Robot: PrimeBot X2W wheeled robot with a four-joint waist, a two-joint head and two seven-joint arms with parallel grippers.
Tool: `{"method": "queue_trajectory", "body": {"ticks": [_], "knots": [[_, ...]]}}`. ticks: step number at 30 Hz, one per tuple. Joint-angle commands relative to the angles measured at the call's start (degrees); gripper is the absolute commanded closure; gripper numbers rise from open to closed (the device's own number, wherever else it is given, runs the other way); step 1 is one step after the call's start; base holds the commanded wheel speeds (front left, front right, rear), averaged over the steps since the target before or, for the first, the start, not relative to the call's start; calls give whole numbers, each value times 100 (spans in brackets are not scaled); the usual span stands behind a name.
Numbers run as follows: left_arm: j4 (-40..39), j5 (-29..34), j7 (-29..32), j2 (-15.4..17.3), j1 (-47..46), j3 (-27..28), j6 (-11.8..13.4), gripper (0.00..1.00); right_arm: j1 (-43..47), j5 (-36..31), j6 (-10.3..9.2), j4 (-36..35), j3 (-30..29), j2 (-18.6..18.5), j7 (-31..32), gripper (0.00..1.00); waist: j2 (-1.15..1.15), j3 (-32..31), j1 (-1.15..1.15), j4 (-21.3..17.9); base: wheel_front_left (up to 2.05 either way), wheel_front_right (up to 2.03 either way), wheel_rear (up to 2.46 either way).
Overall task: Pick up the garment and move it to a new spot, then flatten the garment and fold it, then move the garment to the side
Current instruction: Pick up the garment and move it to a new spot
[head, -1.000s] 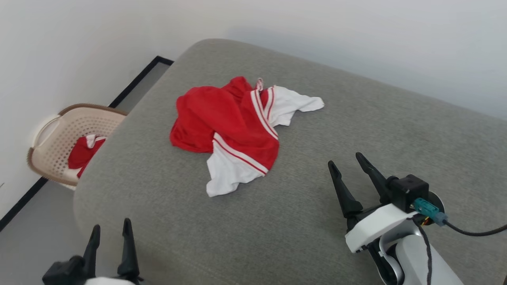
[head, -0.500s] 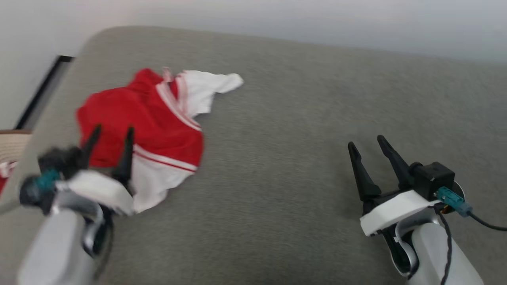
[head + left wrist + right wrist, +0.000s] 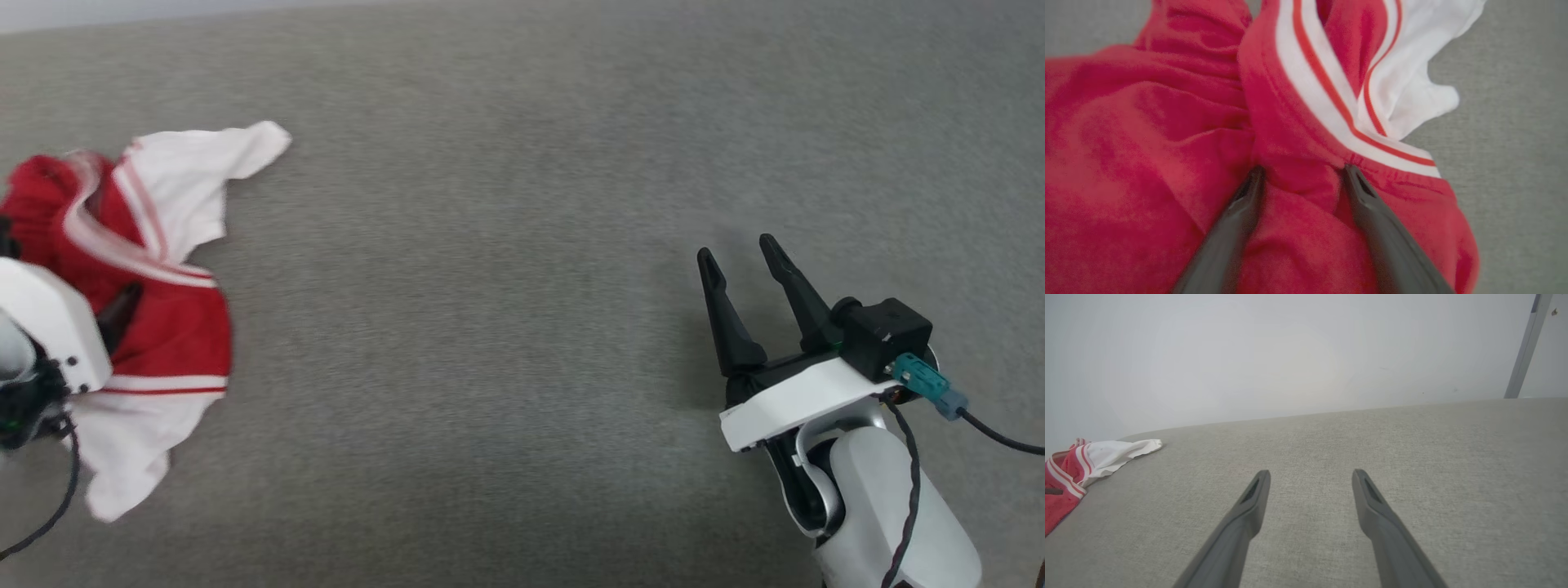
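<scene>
Garment (image 3: 163, 327), crumpled at 9 o'clock on grey cushion (image 3: 522, 286), looks light and limp; left gripper (image 3: 1302, 173), spread and empty, straddles a red ridge by the striped trim (image 3: 1331, 106), likely the best pinch point; right gripper (image 3: 735, 246) spread, idle.

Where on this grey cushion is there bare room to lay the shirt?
Bare: the wide cushion stretch between the garment and the right tool, and beyond that tool to the wall. Crowded: the left side, where the open left tool stands over the crumpled garment.
</scene>
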Motion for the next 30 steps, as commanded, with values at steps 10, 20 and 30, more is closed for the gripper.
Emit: {"method": "queue_trajectory", "body": {"ticks": [10,20,30], "knots": [[615,-916,1079,-94,182,-327,4,10,-39,1,0,-60,-122,54,-28,0,0,281,0,-506,0,0,0],[-283,-581,-189,231,-552,-739,-2,100,-76,15,0,-28,-84,137,-28,0,0,79,0,-495,0,0,0],[-1541,-664,-216,-168,-1335,-1673,-3,100,-107,241,0,-88,-121,228,-27,0,0,154,0,-911,0,0,0]]}}
